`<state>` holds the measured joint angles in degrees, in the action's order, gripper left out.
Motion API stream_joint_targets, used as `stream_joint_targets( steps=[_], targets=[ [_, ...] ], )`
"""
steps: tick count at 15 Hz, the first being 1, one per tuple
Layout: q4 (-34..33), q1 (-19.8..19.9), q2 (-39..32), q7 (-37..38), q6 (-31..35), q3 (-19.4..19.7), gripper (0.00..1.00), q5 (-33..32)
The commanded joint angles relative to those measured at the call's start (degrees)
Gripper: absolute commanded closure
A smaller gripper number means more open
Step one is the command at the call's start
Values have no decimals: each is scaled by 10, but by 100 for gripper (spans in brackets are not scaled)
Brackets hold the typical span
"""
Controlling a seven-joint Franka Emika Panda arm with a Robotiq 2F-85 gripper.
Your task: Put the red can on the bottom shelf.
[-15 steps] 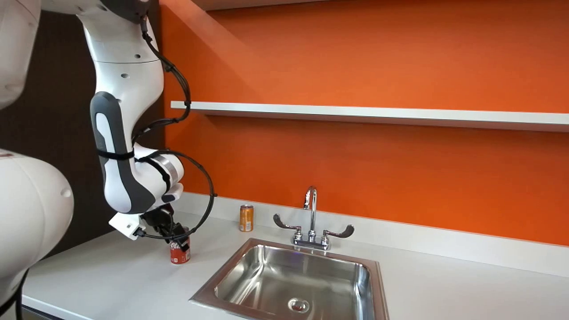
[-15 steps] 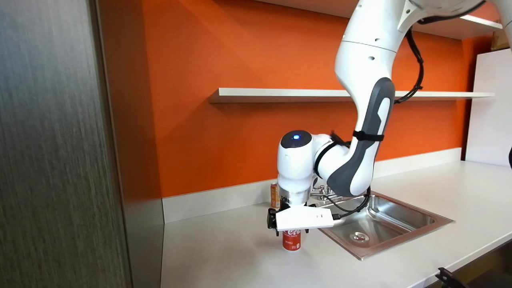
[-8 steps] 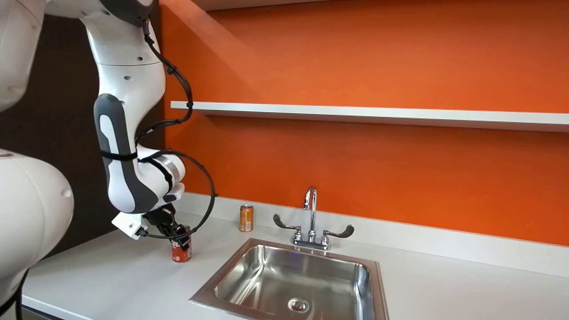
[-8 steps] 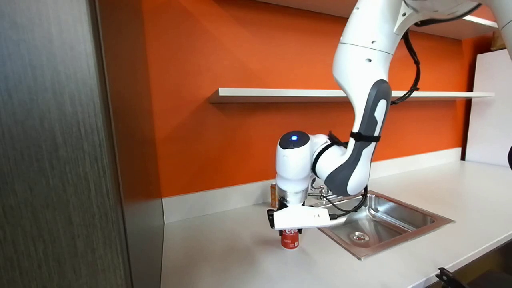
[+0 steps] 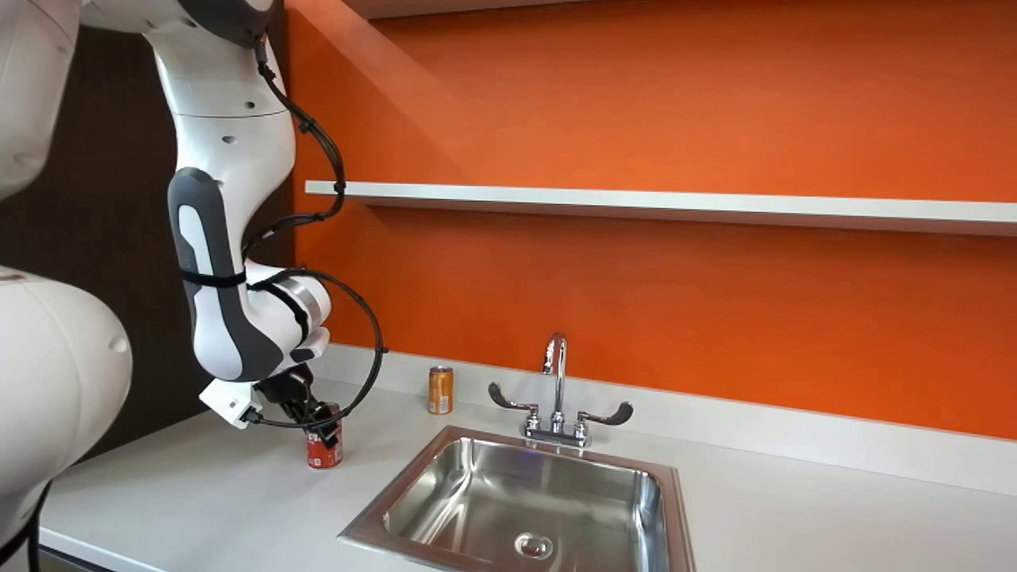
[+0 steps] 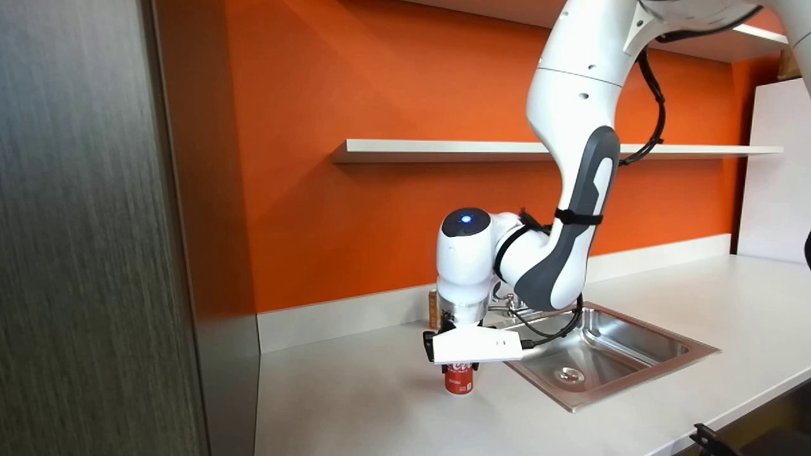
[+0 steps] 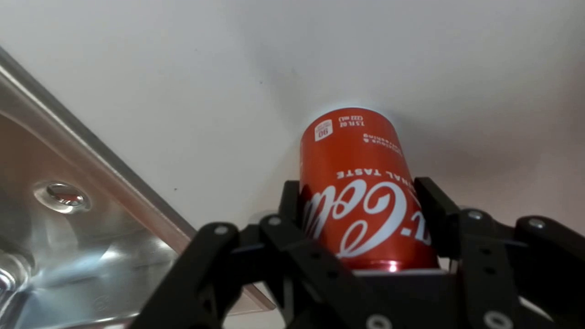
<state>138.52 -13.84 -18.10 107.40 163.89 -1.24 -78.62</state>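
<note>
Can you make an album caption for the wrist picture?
Black fingers grip a red can near a shiny sink.

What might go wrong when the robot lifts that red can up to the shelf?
The red can might slip, because the hand grips only its shiny sides. It could bump the edge of the bottom shelf, which is high above it. And the black cable loops out from the arm, so it might snag on the way up.
</note>
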Motion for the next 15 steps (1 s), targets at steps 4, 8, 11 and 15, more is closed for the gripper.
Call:
stream_joint_targets(
  steps=[4,8,11,15],
  targets=[
    [51,11,50,-106,-1,-20,61,86],
    [86,22,89,-230,-9,-45,61,206],
    [108,29,127,-354,-22,-65,61,328],
    [116,17,185,-523,-69,-82,61,504]
  ],
)
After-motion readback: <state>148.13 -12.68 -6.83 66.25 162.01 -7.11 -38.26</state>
